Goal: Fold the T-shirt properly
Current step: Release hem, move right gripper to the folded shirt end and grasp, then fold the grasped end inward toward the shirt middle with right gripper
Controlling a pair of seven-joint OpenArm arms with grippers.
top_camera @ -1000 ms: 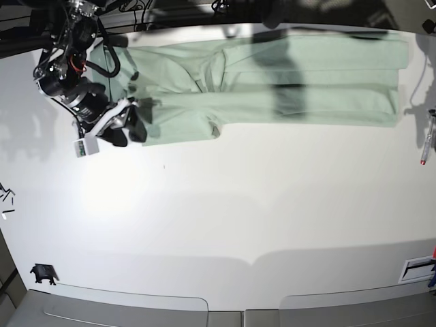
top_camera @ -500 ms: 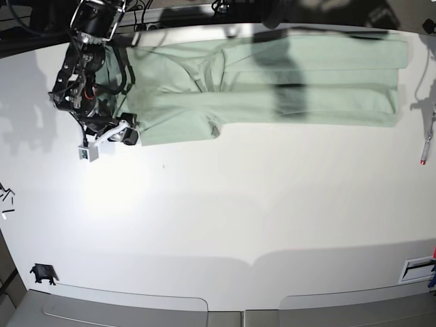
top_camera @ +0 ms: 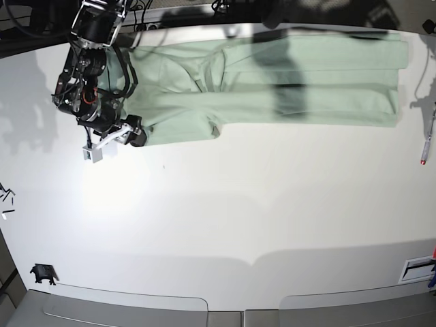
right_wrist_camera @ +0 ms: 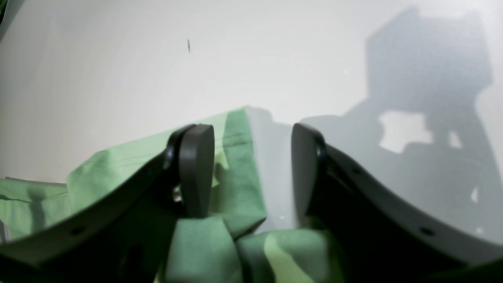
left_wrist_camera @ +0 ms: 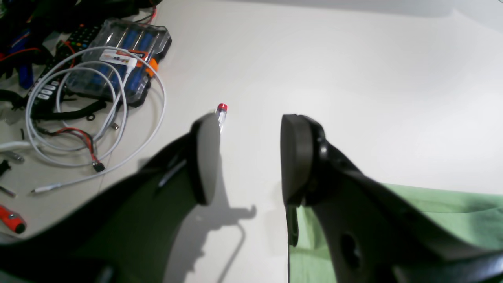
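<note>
The pale green T-shirt (top_camera: 272, 82) lies folded into a long band along the table's far side. Its near left corner (right_wrist_camera: 235, 157) shows in the right wrist view. My right gripper (right_wrist_camera: 251, 173) (top_camera: 138, 136) stands open right at that corner, one finger (right_wrist_camera: 196, 169) over the fabric and the other over bare table. Bunched green cloth lies low between the jaws. My left gripper (left_wrist_camera: 249, 157) is open and empty above white table, with the shirt's edge (left_wrist_camera: 432, 212) just to the right of its fingers. I cannot pick it out in the base view.
A pen with a red cap (left_wrist_camera: 222, 112) (top_camera: 426, 146) lies beyond the shirt's right end. Farther left in the left wrist view are a clear bit case (left_wrist_camera: 118, 59), a looped white cable (left_wrist_camera: 98, 118) and a red-handled tool (left_wrist_camera: 11, 220). A small black object (top_camera: 42, 274) sits near the front left edge.
My right arm has moved a little; the gripper now sits slightly further right at the shirt's corner. The shirt has not moved.
</note>
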